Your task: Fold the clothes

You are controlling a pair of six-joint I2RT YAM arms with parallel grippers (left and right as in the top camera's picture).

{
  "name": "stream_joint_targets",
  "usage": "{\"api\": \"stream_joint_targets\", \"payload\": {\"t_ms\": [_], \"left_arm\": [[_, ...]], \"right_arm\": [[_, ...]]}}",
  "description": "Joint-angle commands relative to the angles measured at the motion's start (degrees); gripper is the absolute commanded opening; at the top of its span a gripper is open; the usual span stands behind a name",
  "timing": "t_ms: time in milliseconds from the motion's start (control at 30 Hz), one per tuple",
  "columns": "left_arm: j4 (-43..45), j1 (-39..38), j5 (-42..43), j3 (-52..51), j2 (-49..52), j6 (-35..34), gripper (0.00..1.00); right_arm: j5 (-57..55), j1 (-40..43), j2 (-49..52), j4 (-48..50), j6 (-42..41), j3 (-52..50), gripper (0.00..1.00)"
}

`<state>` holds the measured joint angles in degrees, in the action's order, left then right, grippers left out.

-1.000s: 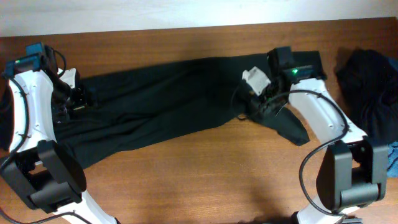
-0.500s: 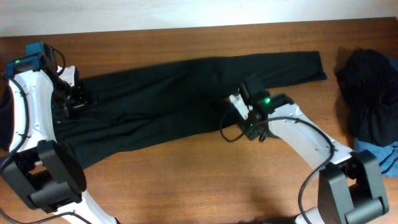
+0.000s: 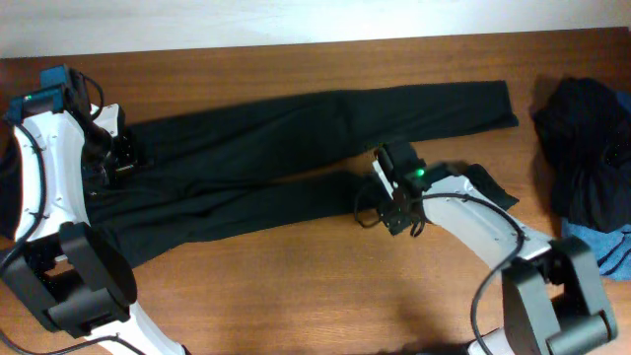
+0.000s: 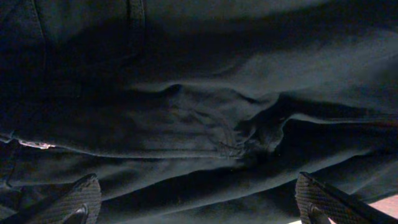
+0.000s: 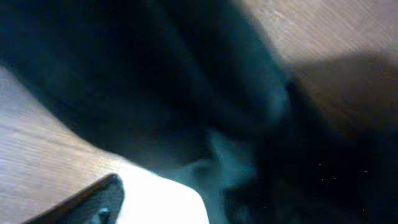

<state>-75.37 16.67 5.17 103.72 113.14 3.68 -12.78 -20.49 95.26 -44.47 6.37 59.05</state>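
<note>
Overhead, the black trousers (image 3: pixel 296 148) lie lengthwise across the tabletop (image 3: pixel 296 296), waist near the left edge and legs running right. A second ago the right gripper (image 3: pixel 392 209) sat up by the far leg with the near leg bunched under it. It now sits lower, and that leg lies drawn out. Its jaws are opening. The left gripper (image 3: pixel 123 158) is unmoved, jaws spread over the waist. Dark clothes (image 3: pixel 582 148) and a blue piece (image 3: pixel 606 248) sit at the right edge.
</note>
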Motion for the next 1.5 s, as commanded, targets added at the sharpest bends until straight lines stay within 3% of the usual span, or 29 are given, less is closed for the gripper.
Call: {"api": "stream_joint_targets", "payload": {"t_ms": [0,233,333,367,500,667,1067,1467], "left_arm": [[0.0,0.0,0.0,0.2,-1.5,1.1,0.99],[0.2,0.0,0.0,0.2,-1.5,1.1,0.99],[0.4,0.0,0.0,0.3,-1.5,1.1,0.99],[0.3,0.0,0.0,0.2,-1.5,1.1,0.99],[0.4,0.0,0.0,0.2,-1.5,1.1,0.99],[0.6,0.0,0.0,0.3,-1.5,1.1,0.99],[0.1,0.0,0.0,0.2,-1.5,1.1,0.99],[0.1,0.0,0.0,0.2,-1.5,1.1,0.99]], "right_arm": [[-1.4,0.7,-4.5,-3.7,-2.4,6.8,0.98],[-0.5,5.8,-7.1,-14.1,-5.6,18.3,0.99],[8.5,9.1,-7.0,-12.4,-5.2,18.9,0.99],[12.5,9.7,-7.0,-12.5,-5.2,18.9,0.90],[21.2,9.5,-6.5,-13.7,-5.2,18.9,0.21],[21.3,7.0,-4.7,-11.4,-2.3,18.7,0.04],[29.0,4.4,8.5,2.1,-2.1,16.9,0.04],[28.0,0.7,12.1,-11.8,2.2,16.3,0.04]]}}
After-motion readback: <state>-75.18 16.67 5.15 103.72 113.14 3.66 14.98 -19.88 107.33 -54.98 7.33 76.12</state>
